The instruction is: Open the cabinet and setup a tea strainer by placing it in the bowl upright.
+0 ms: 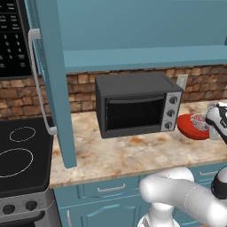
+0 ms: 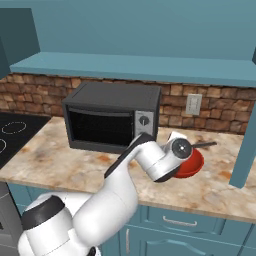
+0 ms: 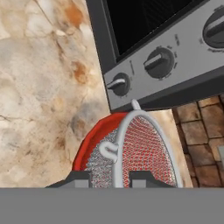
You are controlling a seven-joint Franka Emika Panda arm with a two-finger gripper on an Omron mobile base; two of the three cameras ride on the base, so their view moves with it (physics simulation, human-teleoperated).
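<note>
A: What sits closest to the pincer?

B: The tea strainer, directly ahead of its two dark tips. Both tips show at the bottom of the hand view, and the pincer does not look to be pinching the strainer.

A: And where is the strainer in relation to the bowl?

B: The bowl lies just behind and under it. The red shows through the wire mesh, and the bowl's rim curves out past the strainer on the left of the hand view. Whether the mesh touches the bowl's floor I cannot tell.

A: How does the strainer look?

B: A round silver hoop with fine mesh bulging from it, seen nearly edge-on and tilted. From the right base view a thin dark handle sticks out beyond the wrist, over the bowl.

A: What crowds it?

B: The toaster oven stands just past the bowl, its knobs facing the pincer. The marbled counter spreads to one side, the brick wall to the other.

A: Farther off?

B: The cabinet door hangs open well beyond the oven, with the stove past it.
</note>
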